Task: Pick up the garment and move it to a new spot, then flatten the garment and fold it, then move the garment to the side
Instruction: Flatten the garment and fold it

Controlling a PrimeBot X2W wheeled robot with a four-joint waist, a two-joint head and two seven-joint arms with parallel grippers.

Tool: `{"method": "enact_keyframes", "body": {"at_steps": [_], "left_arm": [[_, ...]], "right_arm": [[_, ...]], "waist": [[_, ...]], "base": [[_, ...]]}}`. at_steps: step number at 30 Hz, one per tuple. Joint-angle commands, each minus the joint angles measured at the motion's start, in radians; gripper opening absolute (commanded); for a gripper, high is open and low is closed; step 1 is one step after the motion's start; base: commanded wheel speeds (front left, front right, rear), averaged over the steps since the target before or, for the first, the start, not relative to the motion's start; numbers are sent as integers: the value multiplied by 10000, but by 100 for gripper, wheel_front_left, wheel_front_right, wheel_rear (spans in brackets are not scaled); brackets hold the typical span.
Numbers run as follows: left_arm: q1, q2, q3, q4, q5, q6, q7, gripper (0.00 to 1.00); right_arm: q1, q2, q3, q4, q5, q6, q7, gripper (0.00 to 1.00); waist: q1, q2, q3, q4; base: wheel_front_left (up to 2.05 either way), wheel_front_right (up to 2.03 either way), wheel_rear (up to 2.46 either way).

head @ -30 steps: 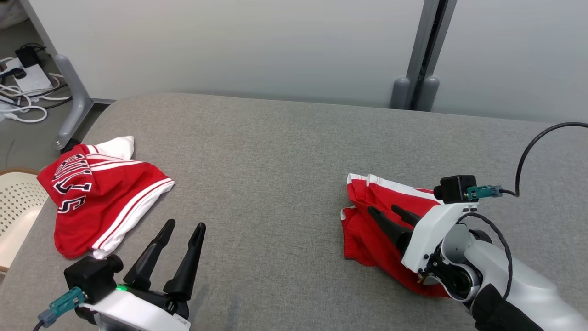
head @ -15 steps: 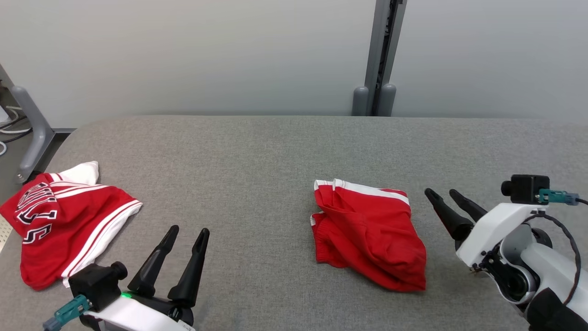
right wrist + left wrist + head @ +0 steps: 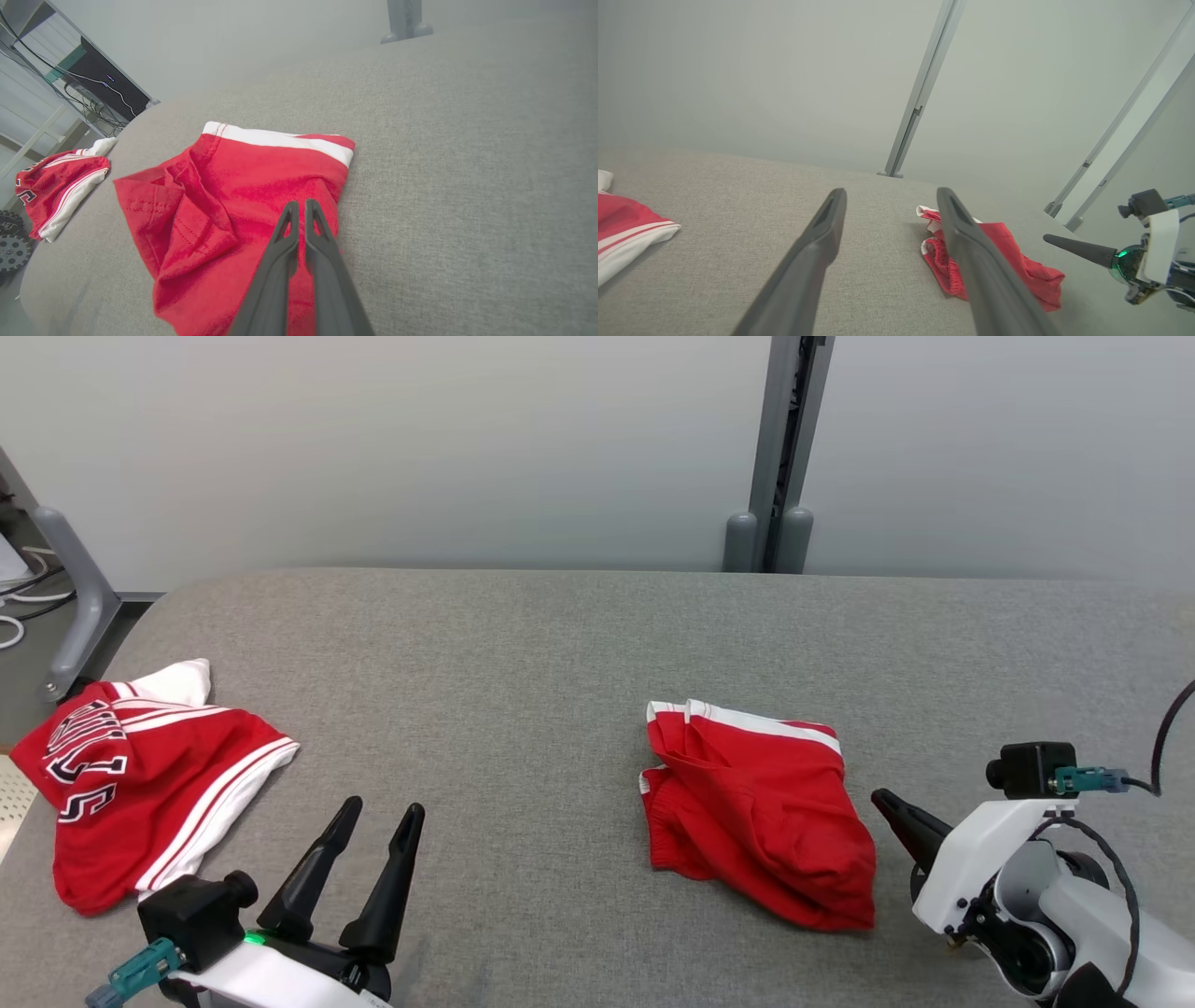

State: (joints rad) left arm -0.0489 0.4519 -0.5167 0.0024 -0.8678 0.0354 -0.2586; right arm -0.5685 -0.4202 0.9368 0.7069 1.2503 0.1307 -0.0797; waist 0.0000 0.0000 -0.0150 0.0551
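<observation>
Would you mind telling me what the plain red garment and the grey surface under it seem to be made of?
Plain red garment: soft, matte knit, likely polyester sportswear; it creases limply and has a gathered elastic edge.
Grey surface: matte woven fabric covering with a fine heathered weave; what lies beneath cannot be told.

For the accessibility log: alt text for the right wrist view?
Crumpled red shorts with a white band lie on a grey fabric table; the right gripper rises in front of them, jaws together and holding nothing. A second red-and-white garment lies near the table's edge at left.
</observation>
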Motion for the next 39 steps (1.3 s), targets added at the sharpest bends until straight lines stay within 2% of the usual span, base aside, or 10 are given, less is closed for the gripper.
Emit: {"method": "enact_keyframes", "body": {"at_steps": [1,13,22,29,34,36,39], "left_arm": [[-94,42,53,-1,56,-15,-14,100],[-102,49,31,113,230,-41,-13,100],[-129,96,54,134,218,-62,-9,100],[-129,111,27,156,198,-34,-8,100],[-68,94,19,125,205,14,-11,100],[-35,95,38,106,213,45,-13,100],[25,95,55,68,234,66,-18,100]], "right_arm": [[50,50,91,196,-106,3,146,0],[293,1043,247,1289,424,3,699,0],[46,1614,696,884,275,3,523,0],[-59,2273,1442,393,138,3,741,0],[-166,2286,1800,-45,108,3,543,0],[-212,2113,1818,-166,107,3,394,5],[-265,1788,1792,-344,141,3,214,0]], "waist": [[0,0,4,136],[0,0,63,926],[0,0,110,1214],[0,0,82,1258],[0,0,43,1146],[0,0,21,1056],[0,0,-14,903]], "base": [[0,0,0],[0,0,0],[0,0,0],[0,0,0],[0,0,0],[0,0,0],[0,0,0]]}}
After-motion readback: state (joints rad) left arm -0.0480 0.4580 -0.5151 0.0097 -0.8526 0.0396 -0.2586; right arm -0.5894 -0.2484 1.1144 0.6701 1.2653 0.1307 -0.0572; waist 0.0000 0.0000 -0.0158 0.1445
